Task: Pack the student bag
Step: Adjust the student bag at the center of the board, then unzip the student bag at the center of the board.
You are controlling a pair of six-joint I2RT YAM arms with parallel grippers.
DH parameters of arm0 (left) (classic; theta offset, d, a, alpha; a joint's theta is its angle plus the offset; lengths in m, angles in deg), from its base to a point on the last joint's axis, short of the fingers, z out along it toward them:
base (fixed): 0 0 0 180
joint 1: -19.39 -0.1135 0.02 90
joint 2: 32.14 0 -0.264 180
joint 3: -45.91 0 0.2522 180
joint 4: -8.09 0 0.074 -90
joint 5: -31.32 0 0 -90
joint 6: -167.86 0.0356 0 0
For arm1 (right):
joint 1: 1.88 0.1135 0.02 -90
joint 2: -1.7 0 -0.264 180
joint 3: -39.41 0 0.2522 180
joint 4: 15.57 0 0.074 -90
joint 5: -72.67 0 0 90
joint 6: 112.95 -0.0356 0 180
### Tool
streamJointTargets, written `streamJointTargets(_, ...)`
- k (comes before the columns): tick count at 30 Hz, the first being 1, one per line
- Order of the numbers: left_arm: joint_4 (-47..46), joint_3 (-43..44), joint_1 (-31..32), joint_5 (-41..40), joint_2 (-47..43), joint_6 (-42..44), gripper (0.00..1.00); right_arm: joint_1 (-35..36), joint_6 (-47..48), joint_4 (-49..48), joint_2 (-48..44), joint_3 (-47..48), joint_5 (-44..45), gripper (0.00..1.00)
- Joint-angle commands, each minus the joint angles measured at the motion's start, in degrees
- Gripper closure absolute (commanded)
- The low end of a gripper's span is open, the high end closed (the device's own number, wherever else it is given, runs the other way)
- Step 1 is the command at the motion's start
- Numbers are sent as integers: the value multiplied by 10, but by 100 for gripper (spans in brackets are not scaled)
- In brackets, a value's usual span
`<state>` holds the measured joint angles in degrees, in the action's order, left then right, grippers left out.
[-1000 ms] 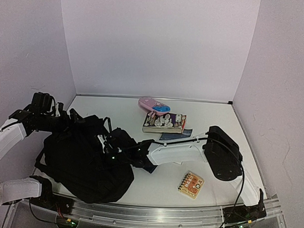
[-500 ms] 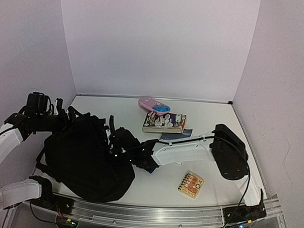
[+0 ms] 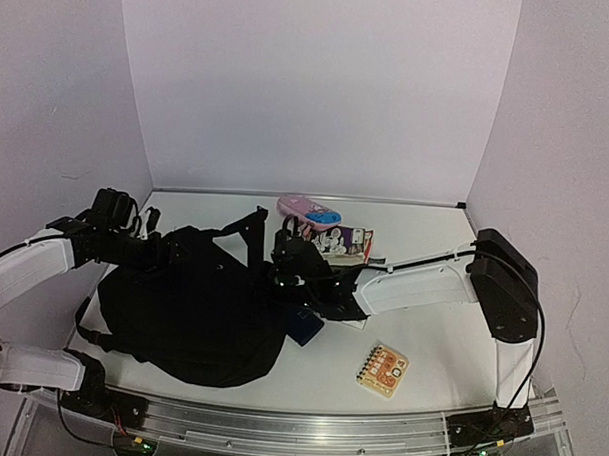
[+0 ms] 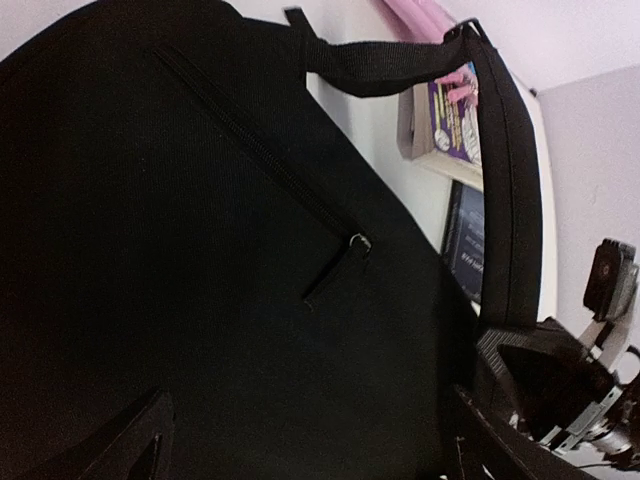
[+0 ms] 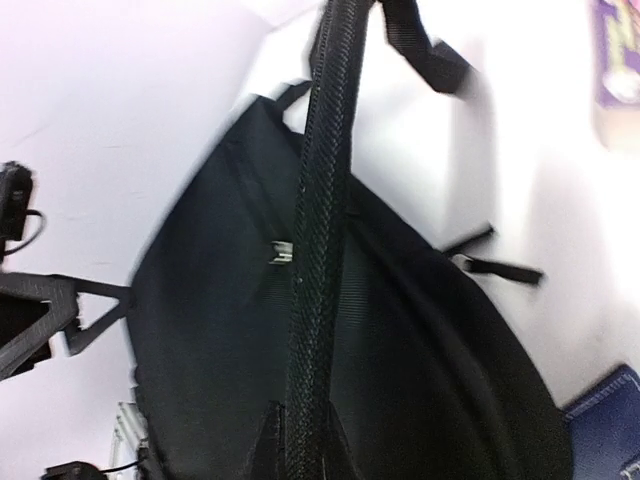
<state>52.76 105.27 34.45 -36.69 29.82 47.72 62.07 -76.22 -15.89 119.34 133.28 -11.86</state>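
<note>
White table [image 3: 451,333] holds student bag [image 3: 181,314] along its left edge, books [image 3: 329,247] rearward.

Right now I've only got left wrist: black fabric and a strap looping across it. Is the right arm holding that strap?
Observer: Yes. The right gripper is shut on the student bag's shoulder strap, holding it raised off the bag.
Operator: Anything outside the bag that I can't see?
Observer: A spiral notebook lies on the table, near right, apart from the bag.
Operator: Anything else?
Observer: A dark-blue pouch lies at the bag's right edge, close to the right arm.
</note>
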Motion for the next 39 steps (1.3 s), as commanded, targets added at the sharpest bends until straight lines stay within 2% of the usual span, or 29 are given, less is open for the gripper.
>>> streamJointTargets(1, -28, 31, 46, -82, 46, 64, 14, 3, -42, -32, -5, -27, 2, 100)
streamJointTargets(4, -49, 37, 55, -103, 86, 87, 27, 0, -49, -36, -5, -42, -6, 100)
streamJointTargets(6, -65, 44, 62, -120, 113, 97, 32, -1, -50, -39, -4, -47, -10, 100)
streamJointTargets(16, -114, 79, 110, -148, 189, 166, 36, -3, -52, -45, 1, -53, -21, 100)
streamJointTargets(23, -98, 101, 128, -140, 241, 199, 48, -5, -54, -51, 9, -54, -38, 100)
streamJointTargets(28, -99, 113, 154, -156, 271, 205, 51, -6, -57, -53, 10, -59, -38, 100)
streamJointTargets(33, -87, 124, 170, -201, 294, 203, 58, -5, -59, -54, 10, -63, -39, 100)
streamJointTargets(39, -76, 119, 193, -214, 291, 204, 59, -6, -60, -55, 7, -72, -33, 100)
